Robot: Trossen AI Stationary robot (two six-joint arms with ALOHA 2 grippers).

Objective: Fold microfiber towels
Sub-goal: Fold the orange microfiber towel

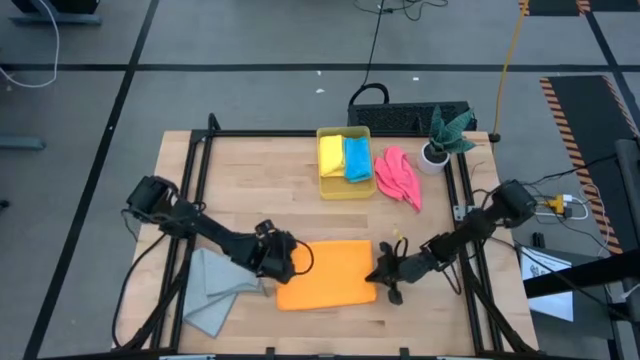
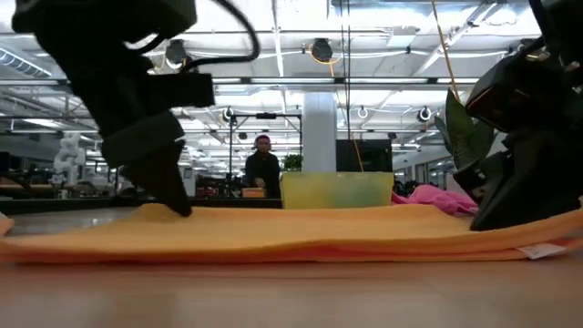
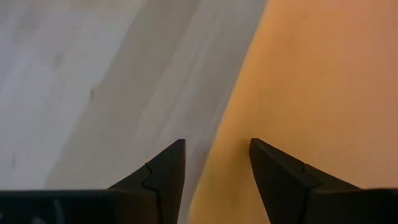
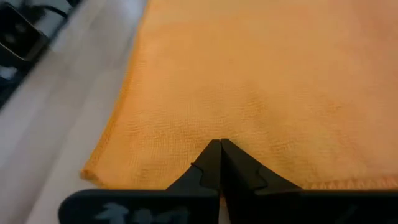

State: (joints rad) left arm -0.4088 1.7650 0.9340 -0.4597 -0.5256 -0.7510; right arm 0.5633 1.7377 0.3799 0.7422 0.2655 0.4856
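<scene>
I have the orange towel (image 1: 325,274) lying flat, already doubled, at the near middle of the tabletop (image 1: 250,180), so both arms can work its short edges. My right gripper (image 4: 220,149) is fully closed, fingertips pressed together on the cloth near its hemmed edge; whether fabric is actually pinched I can't tell. My left gripper (image 3: 214,158) stands open, straddling the opposite edge, ready to grasp. No legible writing; the towel's small white tag (image 2: 539,251) looks blank.
</scene>
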